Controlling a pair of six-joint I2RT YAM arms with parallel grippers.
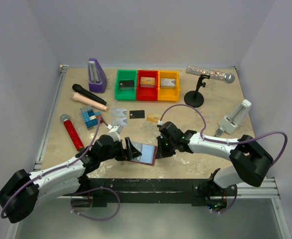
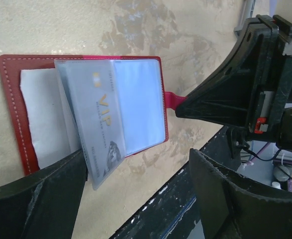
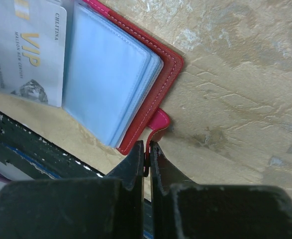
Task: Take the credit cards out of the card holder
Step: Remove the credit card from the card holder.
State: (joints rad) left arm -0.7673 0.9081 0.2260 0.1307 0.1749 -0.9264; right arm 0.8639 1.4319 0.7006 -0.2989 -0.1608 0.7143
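The dark red card holder [image 1: 146, 154] lies open near the table's front edge, its pale blue sleeves [image 2: 138, 104] facing up. A silvery VIP credit card [image 2: 100, 134] sticks partly out of a sleeve toward the front edge; the right wrist view shows this card [image 3: 29, 52] too. My left gripper [image 2: 136, 196] is open, and the card's free end lies just inside its left finger [image 2: 46, 199]. My right gripper [image 3: 146, 149] is shut on the holder's small red tab [image 3: 159, 122]. Two silvery cards [image 1: 119, 116], a black card [image 1: 137, 114] and a gold-tan card [image 1: 153, 118] lie loose on the table.
Green [image 1: 125, 84], red [image 1: 146, 83] and yellow [image 1: 168, 82] trays stand at the back, each with a card. A purple metronome [image 1: 96, 74], microphones [image 1: 72, 132], a tiled block [image 1: 88, 117], a mic stand [image 1: 194, 97] and a white device [image 1: 235, 117] surround the middle. A black rail [image 1: 150, 186] runs along the front.
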